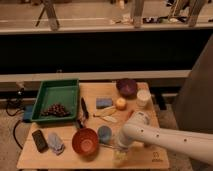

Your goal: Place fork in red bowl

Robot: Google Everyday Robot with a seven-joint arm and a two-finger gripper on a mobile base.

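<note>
Near the front edge of a wooden table [65, 155], a white robot arm [170, 139] reaches in from the right, and its gripper [119, 151] points down at the tabletop. Whether it is holding anything cannot be told.

Just left of the gripper lies the fork [106, 145], a thin silvery sliver flat on the wood, running toward the red bowl [85, 142]. That round orange-red bowl sits a little further left, its rim close to the fork's far end. A small blue cup [104, 133] stands just up and left of the gripper, between it and the bowl.

Well to the left, past the bowl, lie a grey cloth [55, 142] and a dark flat object [39, 140]. Behind the gripper, toward the table's back, are a pale cream utensil [108, 119], a blue sponge [104, 102], a yellow-orange fruit [120, 103], a white cup [143, 98] and a dark purple bowl [127, 87]. A black-handled tool [84, 107] lies beside a green tray [50, 90] at the back left.
</note>
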